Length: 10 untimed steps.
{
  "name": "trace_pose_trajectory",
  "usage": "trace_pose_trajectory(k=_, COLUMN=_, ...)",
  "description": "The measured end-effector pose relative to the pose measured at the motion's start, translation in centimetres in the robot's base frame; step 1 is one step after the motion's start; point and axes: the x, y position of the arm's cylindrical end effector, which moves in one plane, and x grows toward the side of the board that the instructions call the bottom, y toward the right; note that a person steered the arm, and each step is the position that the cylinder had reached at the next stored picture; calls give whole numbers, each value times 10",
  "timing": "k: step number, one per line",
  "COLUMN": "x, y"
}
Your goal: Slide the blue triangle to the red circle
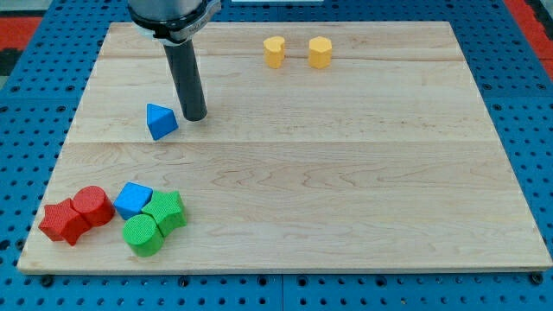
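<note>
The blue triangle (161, 120) lies on the wooden board at the view's upper left. My tip (193, 116) stands just to the right of it, a small gap apart or barely touching. The red circle (92, 206) sits at the view's lower left, well below the triangle. It touches a red star-shaped block (63, 221) on its left.
A blue cube-like block (133, 199), a green star-shaped block (166, 211) and a green circle (142, 234) cluster right of the red circle. Two yellow blocks (275, 51) (320, 52) stand near the top edge. The board (346, 173) lies on a blue pegboard.
</note>
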Motion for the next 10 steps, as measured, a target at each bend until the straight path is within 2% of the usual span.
trace_pose_trajectory(k=5, x=-8, y=-39)
trace_pose_trajectory(k=8, x=24, y=-67)
trace_pose_trajectory(k=10, x=27, y=-67)
